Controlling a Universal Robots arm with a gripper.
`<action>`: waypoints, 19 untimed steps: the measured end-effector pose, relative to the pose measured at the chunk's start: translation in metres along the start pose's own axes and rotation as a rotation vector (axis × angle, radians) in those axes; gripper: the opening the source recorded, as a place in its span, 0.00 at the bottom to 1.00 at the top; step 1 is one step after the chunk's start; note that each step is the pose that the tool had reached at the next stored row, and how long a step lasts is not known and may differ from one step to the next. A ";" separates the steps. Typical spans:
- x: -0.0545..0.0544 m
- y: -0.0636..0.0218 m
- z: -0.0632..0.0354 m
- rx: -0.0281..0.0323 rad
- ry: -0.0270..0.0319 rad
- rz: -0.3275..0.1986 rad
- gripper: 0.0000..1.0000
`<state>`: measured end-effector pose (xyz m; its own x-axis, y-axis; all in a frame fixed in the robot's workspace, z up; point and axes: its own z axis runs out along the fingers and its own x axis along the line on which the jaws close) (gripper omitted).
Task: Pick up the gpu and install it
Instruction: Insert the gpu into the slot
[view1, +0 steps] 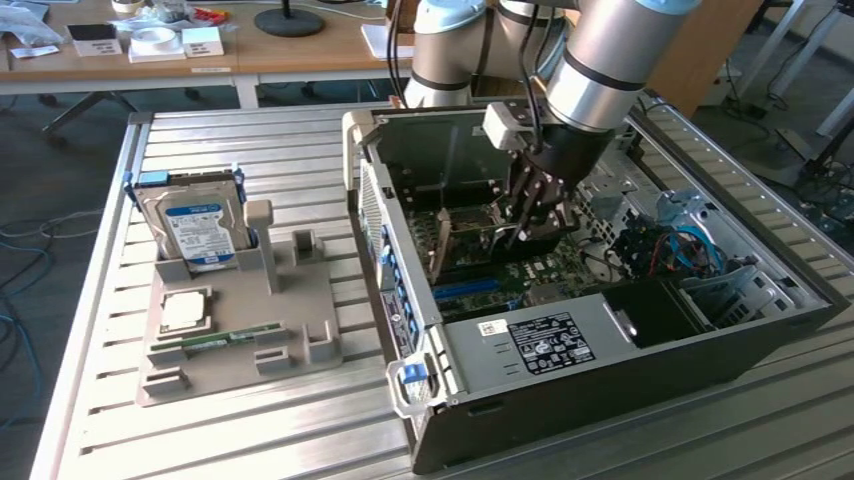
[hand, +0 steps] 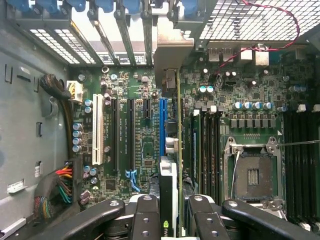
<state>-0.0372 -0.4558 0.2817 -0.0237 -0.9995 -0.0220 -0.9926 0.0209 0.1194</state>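
Since the gpu (hand: 169, 195) is pinched between the claw's (hand: 172, 216) fingers (hand: 146, 216), the relation that matters is the one between its lower edge and the slots on the main board (hand: 145, 150) beneath it. Seen from the wrist, the card stands on edge directly under the claw. Its long axis runs straight away from the fingers toward the case's rear wall, where its silver end bracket (hand: 172, 57) sits near the row of back-panel openings. That axis lies parallel to the long slots. The card's thin edge appears just beside the blue slot (hand: 162, 120), on the side toward the processor socket (hand: 252, 175); whether it touches or is seated I cannot tell. The claw is narrowed onto the card and holds it, not spread wide. In the exterior view the claw (view1: 527, 230) hangs inside the open computer case (view1: 587, 380), which lies on its side toward the counter's (view1: 267, 140) edge at the exterior view's right. The arm (view1: 607, 60) stands steeply over it, wrist pointing nearly straight down at the board.
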 end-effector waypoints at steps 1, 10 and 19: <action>0.000 0.0000 0.0000 0.0000 0.0000 0.000 0.27; 0.000 -0.0002 0.0062 0.0000 -0.0001 0.000 0.27; 0.000 0.0026 0.0114 0.0005 -0.0002 0.000 0.27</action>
<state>-0.0412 -0.4558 0.2708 -0.0238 -0.9995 -0.0222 -0.9927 0.0210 0.1189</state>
